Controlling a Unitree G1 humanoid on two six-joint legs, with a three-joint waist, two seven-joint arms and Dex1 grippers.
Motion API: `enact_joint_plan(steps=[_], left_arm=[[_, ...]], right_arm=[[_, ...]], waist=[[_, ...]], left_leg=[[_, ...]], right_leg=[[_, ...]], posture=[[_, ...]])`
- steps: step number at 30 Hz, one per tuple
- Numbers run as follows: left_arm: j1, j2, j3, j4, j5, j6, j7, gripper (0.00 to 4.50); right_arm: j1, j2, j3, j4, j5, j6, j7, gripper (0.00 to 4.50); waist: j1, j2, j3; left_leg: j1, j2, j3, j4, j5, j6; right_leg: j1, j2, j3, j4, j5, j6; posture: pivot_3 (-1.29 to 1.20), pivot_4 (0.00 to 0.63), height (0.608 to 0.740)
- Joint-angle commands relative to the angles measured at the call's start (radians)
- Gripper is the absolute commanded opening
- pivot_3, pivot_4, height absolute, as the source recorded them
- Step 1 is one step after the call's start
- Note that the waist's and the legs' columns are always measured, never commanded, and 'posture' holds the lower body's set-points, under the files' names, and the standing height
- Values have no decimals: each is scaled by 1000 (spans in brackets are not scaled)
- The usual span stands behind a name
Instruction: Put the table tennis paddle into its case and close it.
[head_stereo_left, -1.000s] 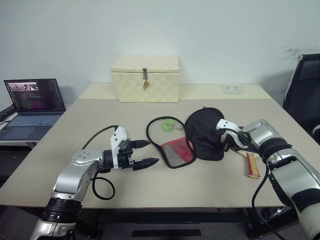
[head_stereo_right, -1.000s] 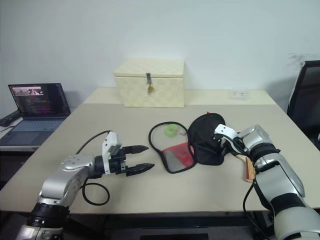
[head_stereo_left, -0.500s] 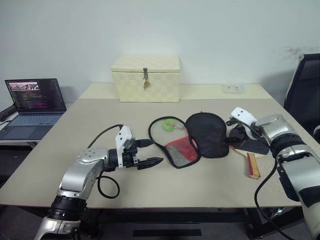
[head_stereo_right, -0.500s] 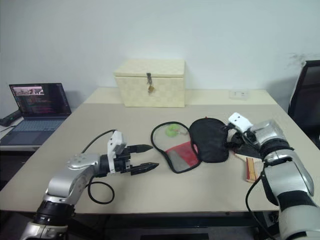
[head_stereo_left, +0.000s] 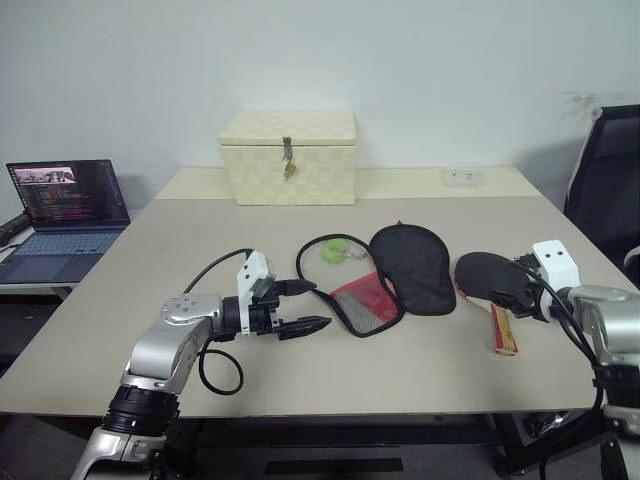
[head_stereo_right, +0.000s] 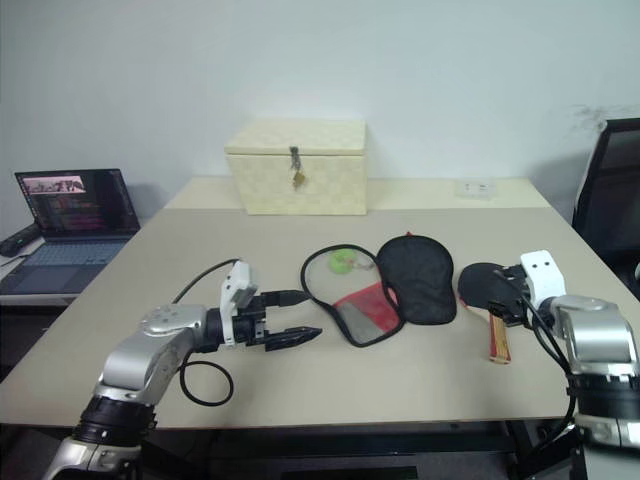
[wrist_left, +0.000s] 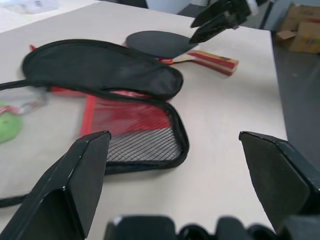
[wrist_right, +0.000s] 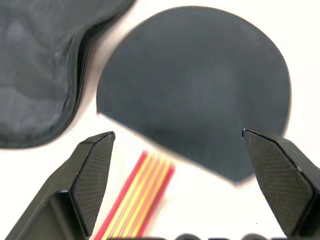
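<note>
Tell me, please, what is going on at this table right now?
A two-armed robot is working on packing a table tennis paddle with a round black rubber face and red-and-yellow striped handle into a soft black-and-red zip pouch. The pouch lies unzipped and spread flat mid-table, with the paddle flat on the table beside it, not yet inside. The right gripper hangs open over the paddle, holding nothing. The left gripper waits open next to the pouch's mesh side. A cream woven box stands behind.
</note>
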Motion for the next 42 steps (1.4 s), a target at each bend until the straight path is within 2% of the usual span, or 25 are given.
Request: enact_joint_plan(steps=[1, 5, 9, 17, 24, 28, 35, 36, 42], left_arm=[[-35, 4, 3, 5, -3, -27, -14, 4500], [-49, 1, -7, 26, 1, -39, -19, 4500], [-62, -3, -10, 44, 7, -49, -23, 4500], [-41, 9, 3, 33, 10, -56, -13, 4500], [-28, 16, 11, 21, 6, -53, -2, 4500], [-23, 20, 12, 19, 5, -54, 2, 4500], [-21, 20, 11, 21, 6, -56, 6, 4500], [-22, 20, 11, 22, 6, -56, 6, 4500], [-28, 19, 9, 29, 7, -57, 4, 4500]], right_arm=[[50, 63, -83, -182, 11, 119, -101, 4472], [75, 153, -121, -217, 11, 166, -187, 4472], [49, 206, -139, -140, 10, 133, -263, 4472], [-1, 210, -127, 33, 33, 37, -331, 4472], [-10, 223, -72, 66, 64, 14, -339, 4472], [-7, 224, -62, 75, 63, -3, -357, 3555], [-11, 228, -72, 87, 74, -25, -395, 1242], [-14, 225, -73, 93, 77, -32, -398, 1101], [-123, 155, -105, 177, 79, -152, -420, 1102]], waist=[[0, 0, 0], [1, 0, 0], [2, 0, 0], [2, 0, 0], [0, 0, 0], [-3, 0, 0], [-4, 0, 0], [-4, 0, 0], [-5, 0, 0]], left_leg=[[0, 0, 0, 0, 0, 0], [0, -1, 0, 0, 0, 0], [0, -2, 1, 0, 0, 0], [0, -1, 1, 0, 0, 0], [0, -1, 2, 0, 0, 0], [0, -1, 2, 0, 0, 0], [0, -1, 2, 0, 0, 0], [0, -1, 2, 0, 0, 0], [1, -1, 3, 1, 0, 1]], right_leg=[[0, 0, 0, 0, 0, 0], [0, 1, 0, 0, 0, 0], [0, 1, 0, -1, 0, 0], [0, 1, 0, -1, 0, 0], [0, 1, 0, 0, 0, 0], [0, 2, 0, 0, 0, 0], [0, 1, 0, 0, 0, 1], [0, 1, 0, 0, 0, 1], [0, 1, 1, 0, 0, 1]], posture=[[0, 150, 740], [0, 150, 740], [0, 150, 740], [0, 150, 740], [0, 150, 740], [0, 150, 740], [0, 150, 740], [0, 150, 740], [0, 150, 740]])
